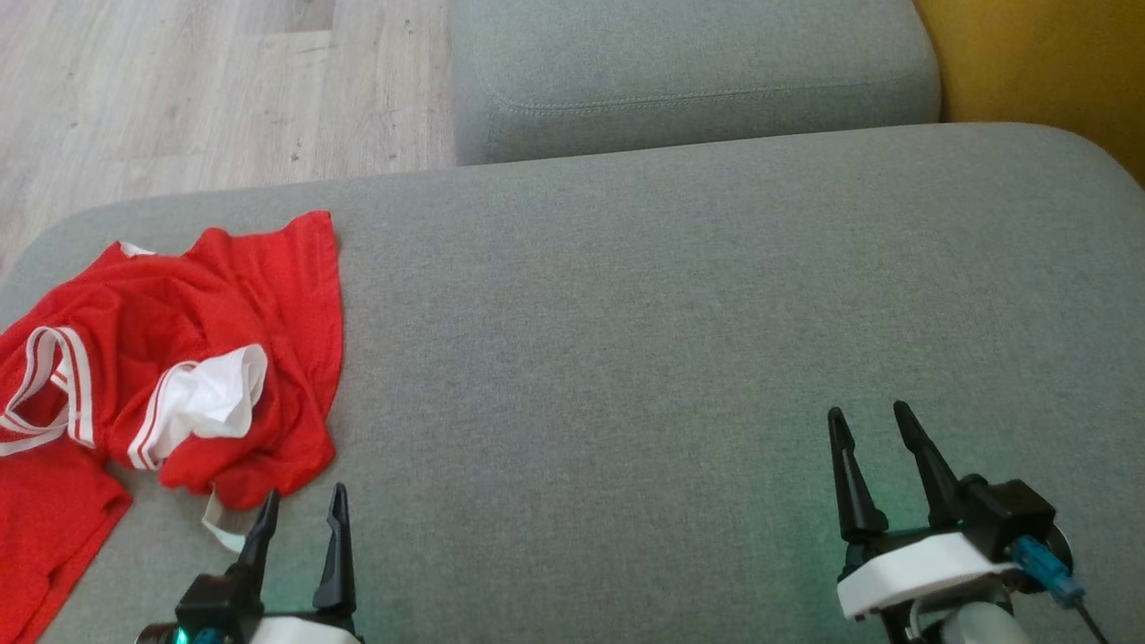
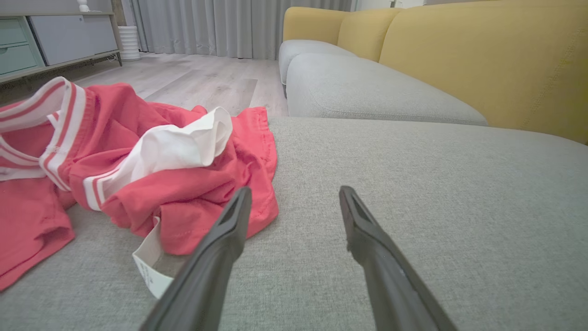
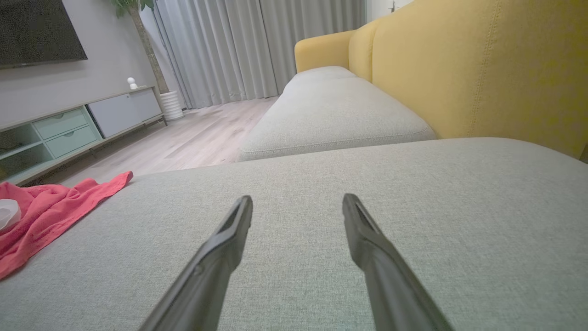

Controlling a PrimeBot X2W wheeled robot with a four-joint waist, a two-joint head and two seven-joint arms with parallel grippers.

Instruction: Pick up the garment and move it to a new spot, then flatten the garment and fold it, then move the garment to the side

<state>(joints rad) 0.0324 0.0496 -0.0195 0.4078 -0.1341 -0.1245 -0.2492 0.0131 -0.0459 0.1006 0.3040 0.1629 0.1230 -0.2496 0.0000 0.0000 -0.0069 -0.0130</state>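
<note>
- On sofa seat point(image 1: 626, 313), left side: garment point(image 1: 224, 340) crumpled, pickup pending.
- Left gripper point(image 1: 302, 495), right gripper point(image 1: 868, 411): jaws spread, empty.
- Next: left gripper should pinch nearest garment fold.

no legible text, just tiny unreadable print on the white tag point(image 2: 148, 269) of the red garment point(image 2: 183, 193)

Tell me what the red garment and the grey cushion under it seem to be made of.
The red garment looks like thin, soft knit cloth, matte: it lies in loose crumpled folds, with white striped trim. The grey cushion looks like woven upholstery fabric, matte: a fine weave shows. The exact fibres cannot be told.
</note>
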